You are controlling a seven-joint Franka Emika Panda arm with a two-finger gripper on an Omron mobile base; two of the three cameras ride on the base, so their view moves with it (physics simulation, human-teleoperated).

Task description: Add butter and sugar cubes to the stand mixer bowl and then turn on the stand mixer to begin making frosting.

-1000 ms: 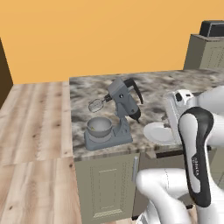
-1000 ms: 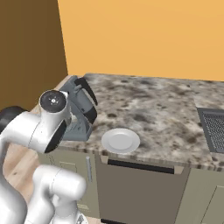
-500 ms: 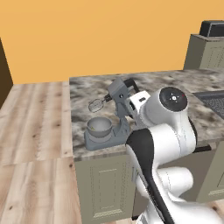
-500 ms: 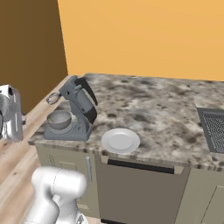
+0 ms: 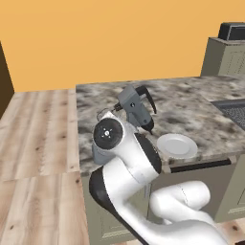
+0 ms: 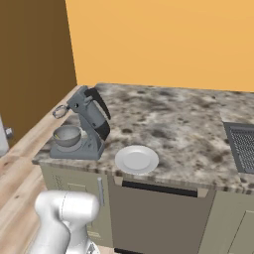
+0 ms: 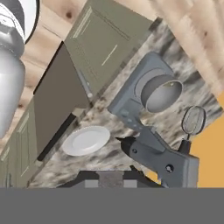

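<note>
Right base view, unmarked stand mixer, bowl, blank plate

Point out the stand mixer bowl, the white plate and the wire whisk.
stand mixer bowl point(image 6: 67, 135), right base view, inside of the bowl.
white plate point(image 6: 137, 159), right base view, its flat middle.
wire whisk point(image 7: 194, 119), hand view, the wire loops.

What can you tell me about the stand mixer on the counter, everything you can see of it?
The stand mixer is grey with black trim and looks like metal. Its flat rectangular base sits on the speckled stone counter near the corner. Its head is tilted up, the wire whisk raised clear of the round grey bowl on the base. A white plate lies beside it, apart.
</note>
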